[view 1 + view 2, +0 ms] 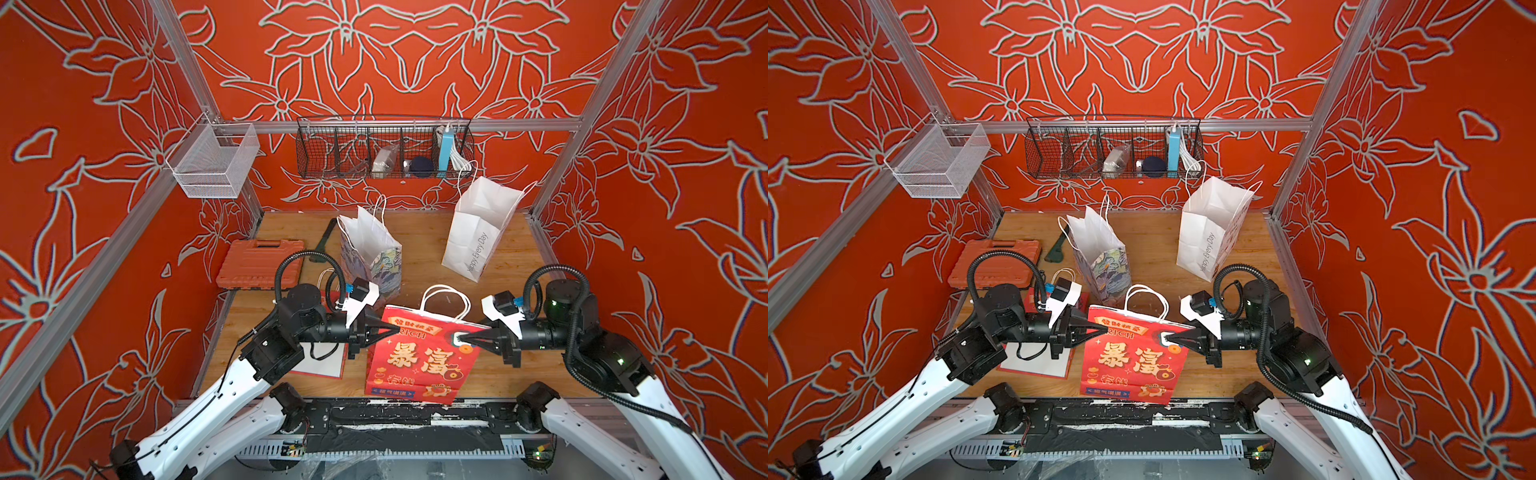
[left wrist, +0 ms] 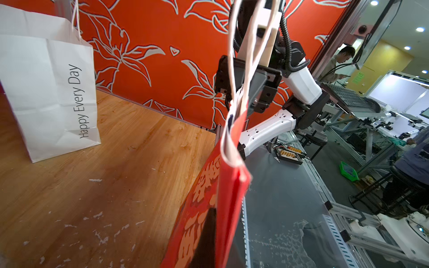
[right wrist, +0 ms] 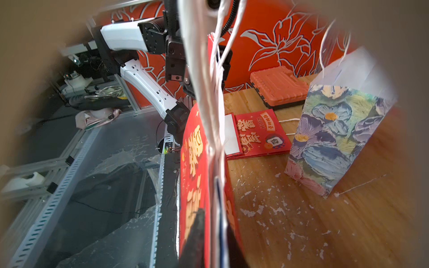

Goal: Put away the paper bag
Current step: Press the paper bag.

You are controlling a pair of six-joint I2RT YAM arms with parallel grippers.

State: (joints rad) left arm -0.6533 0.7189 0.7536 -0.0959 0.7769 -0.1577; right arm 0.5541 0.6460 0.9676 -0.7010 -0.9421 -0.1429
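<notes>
The left gripper is pinched closed on the upper left edge of the red paper bag, and its wrist view shows the red sheet running between the dark fingers. The right gripper meets the opposite upper edge with a finger on each face of the paper. Whether it is clamping or merely flanking the sheet is hard to judge from the blurred right wrist view.

The bag hangs flattened and upright between the two arms, near the front edge of the table. Its white cord handles loop up above the top.

It looks light and thin, stiff only along its creases, so it would likely buckle or tear if the arms pull apart or twist. The reinforced top rim, where the fingers sit now, seems the safest place to hold it. The cords are slack and would let it swing.

The front carries "RICH", partly covered, above large gold Chinese characters. A second flat bag with the same print lies on the table. The white bag standing farther back reads "Happy Every Day".
</notes>
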